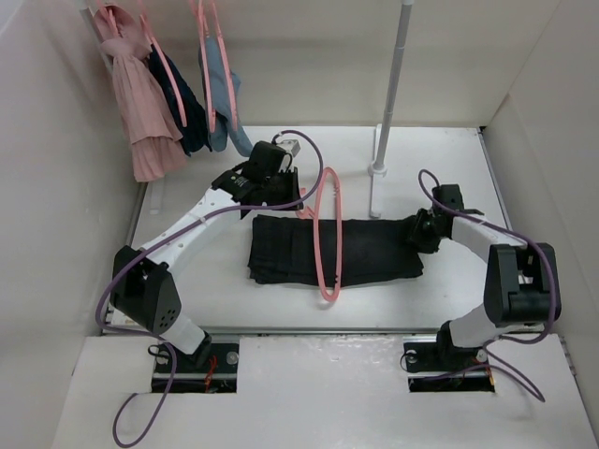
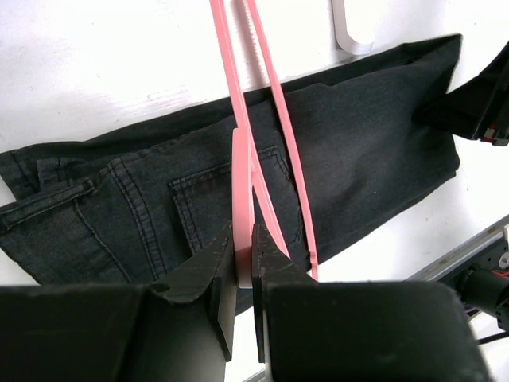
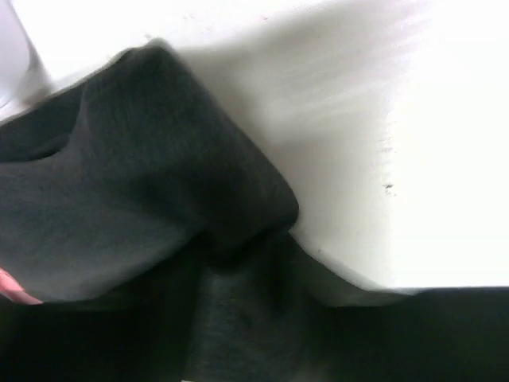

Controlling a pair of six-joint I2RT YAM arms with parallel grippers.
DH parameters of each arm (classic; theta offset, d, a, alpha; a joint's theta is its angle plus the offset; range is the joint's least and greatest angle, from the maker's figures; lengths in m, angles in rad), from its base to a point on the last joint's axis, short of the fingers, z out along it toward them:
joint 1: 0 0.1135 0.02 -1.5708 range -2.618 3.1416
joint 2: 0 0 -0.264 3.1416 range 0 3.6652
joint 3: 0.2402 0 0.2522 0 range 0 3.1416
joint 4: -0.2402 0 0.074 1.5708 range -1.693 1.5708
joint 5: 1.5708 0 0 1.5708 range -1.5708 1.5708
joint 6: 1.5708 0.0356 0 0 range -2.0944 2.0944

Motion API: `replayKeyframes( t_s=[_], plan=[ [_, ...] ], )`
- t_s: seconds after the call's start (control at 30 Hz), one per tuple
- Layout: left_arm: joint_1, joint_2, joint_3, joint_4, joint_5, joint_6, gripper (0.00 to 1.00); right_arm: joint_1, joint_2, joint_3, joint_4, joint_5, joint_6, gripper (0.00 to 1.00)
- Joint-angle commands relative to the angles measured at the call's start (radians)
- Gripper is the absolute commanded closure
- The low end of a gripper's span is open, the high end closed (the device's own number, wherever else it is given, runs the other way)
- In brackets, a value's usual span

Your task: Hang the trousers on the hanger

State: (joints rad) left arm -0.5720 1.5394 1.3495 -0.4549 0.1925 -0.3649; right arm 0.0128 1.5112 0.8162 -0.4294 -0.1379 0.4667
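Pinching hanger (image 2: 242, 191) in left claw (image 2: 243, 243), over trousers (image 2: 358, 143) | right claw (image 1: 423, 232) at trousers' end, grip unclear

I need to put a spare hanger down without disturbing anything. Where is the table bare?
Bare: the strip between the trousers and the table's near edge, and the back right corner beyond the pole. Crowded: the middle, where the left tool holds the hanger and the right tool meets the cloth.

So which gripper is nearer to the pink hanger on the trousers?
Left. The left gripper clamps the hanger; the right gripper is apart from it, at the trousers' end.
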Motion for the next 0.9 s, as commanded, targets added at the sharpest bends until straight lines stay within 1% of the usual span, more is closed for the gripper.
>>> replayKeyframes(
  t_s=[0.0,0.03,0.07,0.13,0.17,0.2,0.27,0.3,0.37,0.4,0.43,0.47,0.6,0.67,0.87],
  plan=[
    [0.001,-0.041,-0.016,-0.007,-0.019,0.015,1.0,-0.01,0.04,0.015,0.02,-0.046,-0.046,0.65],
    [0.001,-0.041,-0.016,-0.007,-0.019,0.015,1.0,0.004,0.04,0.024,0.02,-0.058,-0.06,0.85],
    [0.001,-0.041,-0.016,-0.007,-0.019,0.015,1.0,0.036,0.049,0.061,0.02,-0.058,-0.06,1.0],
    [0.001,-0.041,-0.016,-0.007,-0.019,0.015,1.0,0.097,0.035,0.11,-0.015,-0.058,-0.06,1.0],
    [0.001,-0.041,-0.016,0.002,-0.019,0.015,1.0,0.186,0.024,0.139,-0.016,-0.058,-0.06,1.0],
    [0.001,-0.041,-0.016,0.002,-0.019,0.024,1.0,0.237,0.014,0.206,-0.028,-0.058,-0.06,1.0],
    [0.001,-0.041,-0.016,0.002,-0.019,0.024,1.0,0.344,0.001,0.274,-0.005,-0.115,-0.034,1.0],
    [0.001,-0.041,-0.016,0.002,-0.019,0.024,1.0,0.442,0.001,0.329,0.02,-0.15,-0.034,1.0],
    [0.001,-0.041,-0.016,0.002,-0.019,0.024,1.0,0.516,0.044,0.368,0.118,-0.213,0.007,1.0],
    [0.001,-0.041,-0.016,0.002,-0.019,0.024,1.0,0.557,0.066,0.377,0.159,-0.282,0.027,1.0],
    [0.001,-0.041,-0.016,0.002,-0.019,0.024,1.0,0.568,0.117,0.377,0.237,-0.311,0.047,1.0],
    [0.001,-0.041,-0.016,0.002,-0.019,0.035,1.0,0.569,0.15,0.388,0.26,-0.334,0.087,1.0],
    [0.001,-0.059,-0.016,0.002,-0.03,0.044,1.0,0.553,0.302,0.419,0.271,-0.358,0.122,1.0],
    [0.001,-0.059,-0.026,0.002,-0.039,0.044,1.0,0.52,0.333,0.387,0.305,-0.388,0.141,1.0],
    [0.001,-0.082,-0.046,0.002,-0.048,0.053,1.0,0.5,0.346,0.311,0.336,-0.362,0.13,1.0]
  ],
)
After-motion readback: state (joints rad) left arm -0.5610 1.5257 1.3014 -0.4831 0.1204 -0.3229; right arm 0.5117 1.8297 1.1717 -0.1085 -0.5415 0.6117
